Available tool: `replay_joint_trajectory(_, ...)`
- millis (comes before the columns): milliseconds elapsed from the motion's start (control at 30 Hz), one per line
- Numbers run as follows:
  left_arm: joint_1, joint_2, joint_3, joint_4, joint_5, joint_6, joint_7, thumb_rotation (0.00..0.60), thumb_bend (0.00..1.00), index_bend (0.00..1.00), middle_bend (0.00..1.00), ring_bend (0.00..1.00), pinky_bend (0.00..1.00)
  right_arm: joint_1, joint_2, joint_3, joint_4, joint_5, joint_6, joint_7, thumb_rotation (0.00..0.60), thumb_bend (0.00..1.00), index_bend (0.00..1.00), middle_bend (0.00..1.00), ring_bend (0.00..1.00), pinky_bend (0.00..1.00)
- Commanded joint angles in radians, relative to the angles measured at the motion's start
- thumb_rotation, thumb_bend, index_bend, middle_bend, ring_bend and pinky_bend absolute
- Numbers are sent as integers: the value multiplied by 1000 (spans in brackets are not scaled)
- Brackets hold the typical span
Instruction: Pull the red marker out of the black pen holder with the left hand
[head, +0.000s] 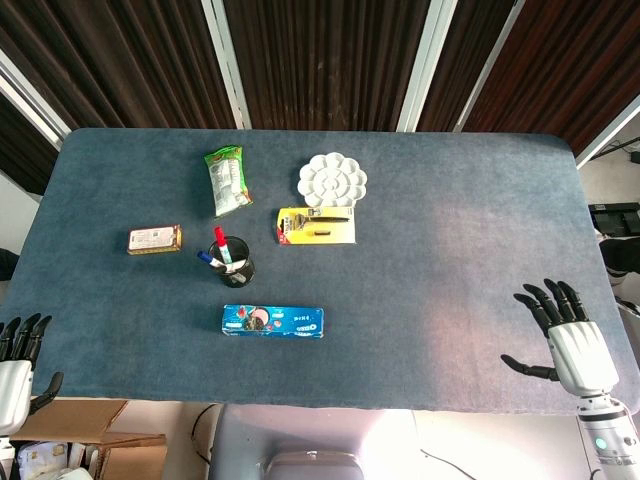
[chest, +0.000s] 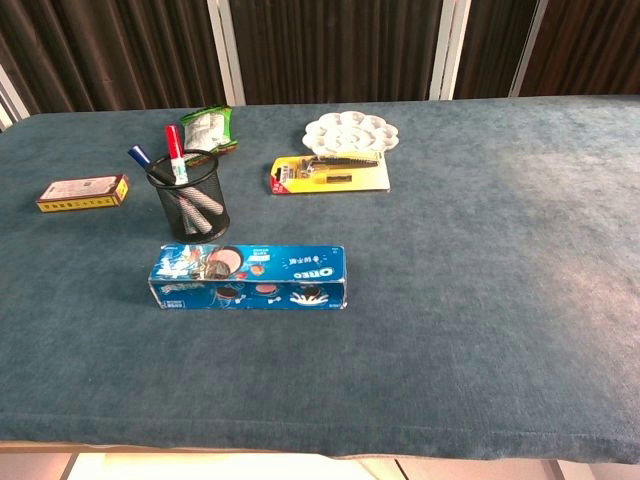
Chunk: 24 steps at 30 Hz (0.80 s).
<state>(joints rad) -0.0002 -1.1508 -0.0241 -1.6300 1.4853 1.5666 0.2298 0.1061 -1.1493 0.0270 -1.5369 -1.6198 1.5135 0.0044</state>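
A black mesh pen holder stands left of the table's middle. The red marker sticks up out of it, beside a blue marker. My left hand hangs at the near left corner, off the table edge, fingers spread and holding nothing, far from the holder. My right hand hovers at the near right edge, fingers apart and empty. Neither hand shows in the chest view.
A blue Oreo box lies just in front of the holder. A small yellow box sits to its left. A green snack bag, a white palette and a yellow card pack lie behind.
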Motion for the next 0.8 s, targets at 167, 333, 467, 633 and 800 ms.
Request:
replay_joint_trajectory(167, -3, 0, 1, 1, 4, -5, -8, 600, 304, 112, 79, 0, 18, 1, 0, 0, 0, -2, -1, 0, 456, 243, 332, 258, 77, 177)
replay_joint_trajectory(333, -43, -4, -20, 1, 20, -38, -38, 600, 306, 168, 99, 39, 30, 3, -1, 0, -1, -1, -4, -2, 453, 243, 332, 258, 77, 177)
replay_joint_trajectory(467, -115, -9, -64, 4, 22, -103, -100, 600, 312, 221, 164, 103, 68, 4, -1, 0, -1, -2, -5, -3, 456, 243, 332, 258, 77, 177)
replay_joint_trajectory(633, -239, -48, -134, 17, 41, -192, -185, 600, 331, 317, 284, 208, 161, 4, -1, 0, -1, 0, -5, -3, 457, 243, 332, 258, 77, 177)
replay_joint_trajectory(800, -373, -137, -189, 68, 66, -272, -185, 600, 351, 378, 360, 254, 224, 2, 0, 0, -2, 2, -3, -3, 452, 243, 332, 258, 77, 177)
